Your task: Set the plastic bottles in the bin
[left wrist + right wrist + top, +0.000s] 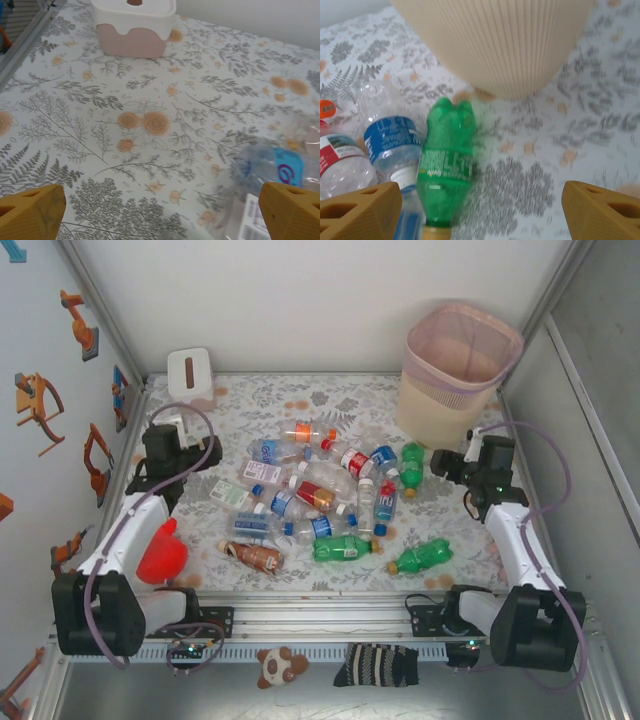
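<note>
Tissue box (134,25) faces spread left claw (161,212); green bottle (445,160) and bin (495,45) face spread right claw (481,212).

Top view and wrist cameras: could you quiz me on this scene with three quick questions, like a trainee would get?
1. True or false: the bin stands upright at the far right of the table.
2. The bottle lying nearest the right gripper is: A green, B brown, C clear.
3. What stands in the table's far left corner?
Key: 1 true; 2 A; 3 the tissue box.
</note>
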